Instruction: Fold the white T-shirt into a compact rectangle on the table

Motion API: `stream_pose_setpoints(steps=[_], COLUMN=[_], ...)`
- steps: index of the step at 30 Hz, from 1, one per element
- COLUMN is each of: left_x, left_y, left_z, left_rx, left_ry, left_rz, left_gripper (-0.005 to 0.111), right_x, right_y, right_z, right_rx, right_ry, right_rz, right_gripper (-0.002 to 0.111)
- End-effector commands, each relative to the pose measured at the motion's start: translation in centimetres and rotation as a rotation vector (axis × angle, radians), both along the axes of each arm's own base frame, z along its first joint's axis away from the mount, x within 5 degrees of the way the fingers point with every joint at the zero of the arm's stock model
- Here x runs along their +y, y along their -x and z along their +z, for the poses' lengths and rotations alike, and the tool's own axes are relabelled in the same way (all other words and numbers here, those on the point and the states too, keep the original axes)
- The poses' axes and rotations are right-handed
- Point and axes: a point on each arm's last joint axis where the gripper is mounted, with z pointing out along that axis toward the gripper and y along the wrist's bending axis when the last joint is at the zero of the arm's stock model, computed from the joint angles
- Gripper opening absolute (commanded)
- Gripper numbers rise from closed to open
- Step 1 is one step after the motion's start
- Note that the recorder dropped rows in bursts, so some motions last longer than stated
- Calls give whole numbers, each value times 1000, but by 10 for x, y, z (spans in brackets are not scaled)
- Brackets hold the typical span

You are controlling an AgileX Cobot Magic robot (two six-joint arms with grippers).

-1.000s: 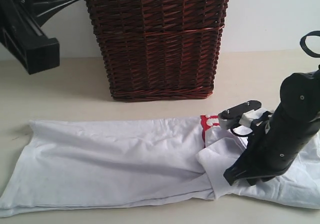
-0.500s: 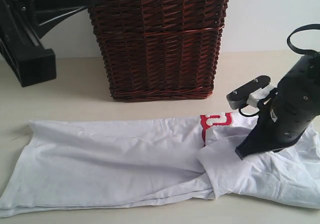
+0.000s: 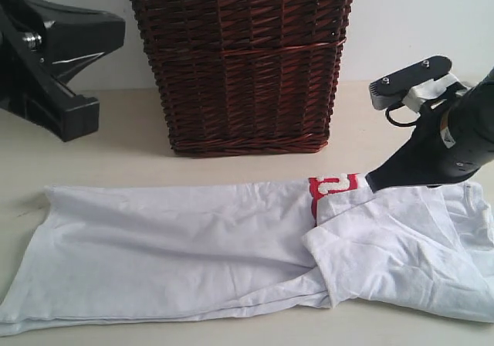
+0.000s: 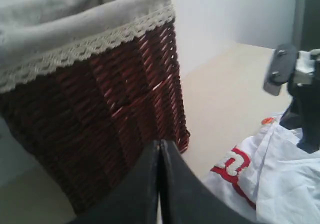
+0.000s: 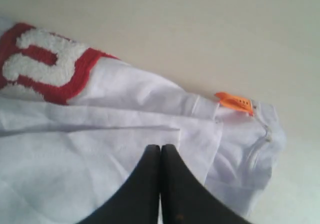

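Note:
The white T-shirt (image 3: 177,253) lies on the table (image 3: 116,153) as a long band folded lengthwise, with a sleeve flap turned over at its right end. Its red chest band (image 3: 333,185) shows at the far edge, and the orange neck tag (image 5: 234,102) lies beside the collar. My right gripper (image 3: 373,182) hovers well above the shirt's far right edge, jaws shut with nothing between them (image 5: 160,148). My left gripper (image 4: 160,146) is shut and empty too, held up at the left beside the basket. The left arm (image 3: 54,68) is well away from the shirt.
A tall dark-red wicker basket (image 3: 239,60) with a cream lace-edged liner (image 4: 75,29) stands on the table behind the shirt's middle. A white wall (image 3: 417,22) rises behind it. Bare table shows between the basket and the shirt.
My right gripper has lifted off the folded sleeve and drawn back up and to the right, leaving the flap lying flat. The left arm has shifted its pose at the upper left.

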Motion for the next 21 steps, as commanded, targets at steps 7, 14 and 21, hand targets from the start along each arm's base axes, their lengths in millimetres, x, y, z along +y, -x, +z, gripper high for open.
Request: stream_pose_setpoints(steps=[7, 14, 21], left_x=[28, 59, 99], left_y=[-56, -105, -134], left_z=[-62, -124, -156], left_rx=[706, 1009, 1189], left_ry=[-43, -166, -112], left_rz=[42, 345, 481], left_gripper=[0, 17, 63], right_x=[-4, 6, 22], right_y=[15, 10, 12], right_z=[8, 24, 46], right_rx=[102, 139, 262], right_ry=[-6, -70, -155], right_rz=[-42, 0, 130], right_gripper=[12, 35, 49])
